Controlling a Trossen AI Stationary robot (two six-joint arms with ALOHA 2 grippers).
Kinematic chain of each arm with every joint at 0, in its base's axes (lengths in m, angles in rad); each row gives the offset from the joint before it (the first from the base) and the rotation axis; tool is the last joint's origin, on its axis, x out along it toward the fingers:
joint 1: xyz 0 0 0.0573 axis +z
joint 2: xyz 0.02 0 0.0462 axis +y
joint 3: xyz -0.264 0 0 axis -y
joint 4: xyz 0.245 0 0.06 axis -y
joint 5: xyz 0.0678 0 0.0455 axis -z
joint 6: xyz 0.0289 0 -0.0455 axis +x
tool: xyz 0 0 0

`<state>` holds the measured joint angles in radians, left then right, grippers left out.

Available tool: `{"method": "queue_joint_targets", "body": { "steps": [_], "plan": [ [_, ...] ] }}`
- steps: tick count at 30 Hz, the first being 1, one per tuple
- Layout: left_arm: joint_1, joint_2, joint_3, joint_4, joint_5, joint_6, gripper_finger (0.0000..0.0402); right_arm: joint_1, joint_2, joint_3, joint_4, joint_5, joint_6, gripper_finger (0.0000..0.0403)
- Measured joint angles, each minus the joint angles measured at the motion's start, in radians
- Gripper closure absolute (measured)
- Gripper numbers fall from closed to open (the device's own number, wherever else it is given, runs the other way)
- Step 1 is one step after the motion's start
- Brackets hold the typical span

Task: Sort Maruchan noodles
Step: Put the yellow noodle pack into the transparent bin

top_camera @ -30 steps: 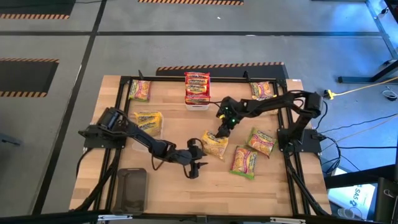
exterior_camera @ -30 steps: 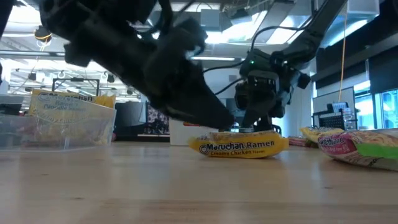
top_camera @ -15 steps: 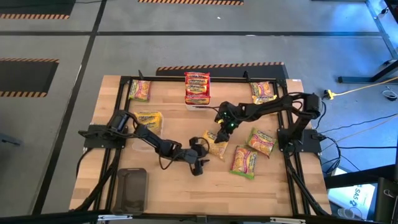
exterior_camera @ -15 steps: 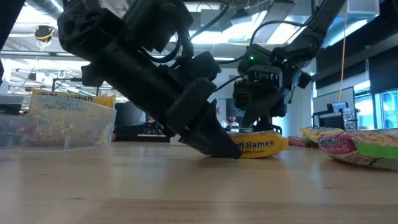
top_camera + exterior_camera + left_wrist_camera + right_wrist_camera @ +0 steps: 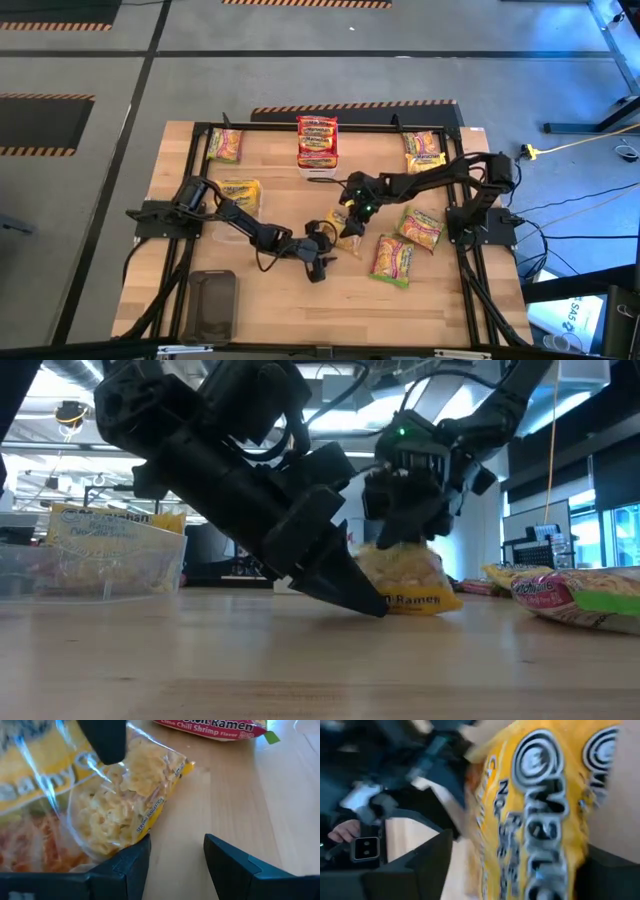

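A yellow Maruchan packet (image 5: pixel 345 232) (image 5: pixel 405 575) stands tipped up at the table's middle. My right gripper (image 5: pixel 352 210) (image 5: pixel 400 530) is above it, closing on it. In the right wrist view the packet (image 5: pixel 540 810) fills the space between the fingers. My left gripper (image 5: pixel 322 260) (image 5: pixel 365 600) is open and low on the table on the packet's near-left side. Its wrist view shows the packet (image 5: pixel 120 805) just ahead of one finger (image 5: pixel 125 865). My right gripper pinches the yellow packet between its two fingers at the raised edge (image 5: pixel 395 550), coming from above and slanting in from the table's far right. The packet sits tilted, with its lower edge (image 5: pixel 420 602) on the table. My left gripper is close to the packet's near corner (image 5: pixel 145 837), but I cannot tell whether it touches.
Two green-and-pink packets (image 5: pixel 420 227) (image 5: pixel 393 260) lie right of the middle. More packets lie at the far left (image 5: pixel 225 145) and far right (image 5: pixel 422 145). Red packets stack in a white bin (image 5: pixel 317 140). A clear bin (image 5: pixel 238 195) holds a yellow packet. A dark tray (image 5: pixel 210 300) is near left.
My right gripper has shifted slightly toward the table's left and raised the yellow packet's held edge. The packet has tipped from lying flat to standing tilted, its lower edge staying on the table. My left gripper reached lower and closer to the packet, then kept still.
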<state>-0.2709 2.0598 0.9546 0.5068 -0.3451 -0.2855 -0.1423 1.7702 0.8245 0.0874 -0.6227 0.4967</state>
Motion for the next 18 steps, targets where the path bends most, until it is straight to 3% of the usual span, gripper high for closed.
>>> {"method": "queue_joint_targets", "body": {
  "steps": [5,13,18],
  "plan": [
    [-0.009,-0.012,-0.002,-0.016,-0.011,0.0,0.022,0.024,-0.003,0.02,-0.008,0.004,-0.028,0.0188],
    [-0.044,-0.142,0.004,-0.272,0.032,-0.092,0.022,0.062,-0.016,0.026,-0.04,0.045,-0.075,0.0302],
    [-0.073,-0.309,0.004,-0.469,0.094,-0.148,0.022,0.109,-0.047,0.028,-0.063,0.124,-0.125,0.0313]
  ]
}}
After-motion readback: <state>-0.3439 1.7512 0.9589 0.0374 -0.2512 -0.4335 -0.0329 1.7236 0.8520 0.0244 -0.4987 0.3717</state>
